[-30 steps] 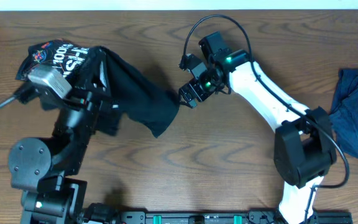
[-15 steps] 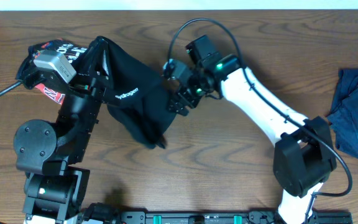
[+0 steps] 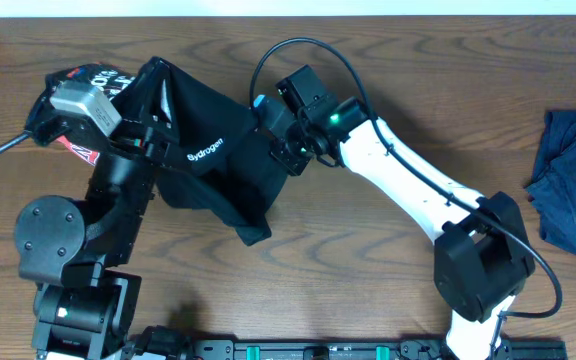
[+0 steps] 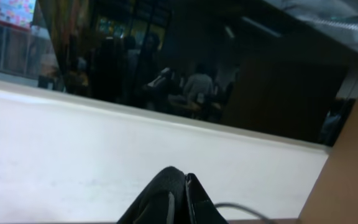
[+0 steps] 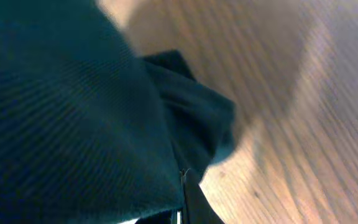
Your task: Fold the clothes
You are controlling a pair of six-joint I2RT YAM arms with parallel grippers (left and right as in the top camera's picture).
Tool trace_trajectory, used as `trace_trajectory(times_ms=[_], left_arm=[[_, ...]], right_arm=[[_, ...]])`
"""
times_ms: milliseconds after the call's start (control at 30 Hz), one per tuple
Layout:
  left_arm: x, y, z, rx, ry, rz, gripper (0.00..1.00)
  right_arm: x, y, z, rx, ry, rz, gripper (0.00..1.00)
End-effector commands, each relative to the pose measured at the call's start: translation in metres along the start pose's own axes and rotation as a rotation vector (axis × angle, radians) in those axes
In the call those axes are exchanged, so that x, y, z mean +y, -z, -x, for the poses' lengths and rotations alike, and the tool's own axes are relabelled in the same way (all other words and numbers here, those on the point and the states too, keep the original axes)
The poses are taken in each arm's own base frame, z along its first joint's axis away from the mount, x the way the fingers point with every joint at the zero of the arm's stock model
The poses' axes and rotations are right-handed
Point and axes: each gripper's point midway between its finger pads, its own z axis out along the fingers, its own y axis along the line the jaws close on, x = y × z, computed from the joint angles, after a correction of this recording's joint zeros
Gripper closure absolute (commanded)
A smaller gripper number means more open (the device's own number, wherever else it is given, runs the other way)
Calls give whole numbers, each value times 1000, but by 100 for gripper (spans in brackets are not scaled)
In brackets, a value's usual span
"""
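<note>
We can read one word, "Hydrogen", in small white letters running slantwise across the black garment (image 3: 224, 178). On a separate black item behind the left gripper there is a red-and-white print (image 3: 90, 76) with lettering, but it is too small and crumpled for us to read.

Overhead looks straight down on the table (image 3: 368, 290), far enough to show most of both arms. Right wrist is jammed close against the black shirt (image 3: 218, 165), wood beyond. Left wrist faces the room. Overhead and right wrist share shirt and tabletop.
</note>
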Motion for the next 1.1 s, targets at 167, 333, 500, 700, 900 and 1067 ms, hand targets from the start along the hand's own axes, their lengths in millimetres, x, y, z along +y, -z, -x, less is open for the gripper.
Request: trace_trajectory(times_ms=[167, 333, 500, 700, 900, 1067], left_arm=[[23, -6, -18, 97, -126, 116, 94], [35, -20, -46, 187, -142, 140, 94], [33, -26, -28, 111, -187, 137, 94], [39, -47, -35, 99, -183, 142, 94], [48, -66, -105, 323, -123, 102, 94], [64, -52, -166, 563, -90, 142, 94]], right_arm=[[-123, 140, 9, -161, -285, -460, 99], [-140, 226, -19, -143, -346, -532, 99], [-153, 272, -52, -128, -423, -592, 99], [-178, 272, -38, -176, -309, -606, 99], [-196, 233, -49, -88, -309, -565, 99], [-206, 193, -76, 37, -354, -502, 99]])
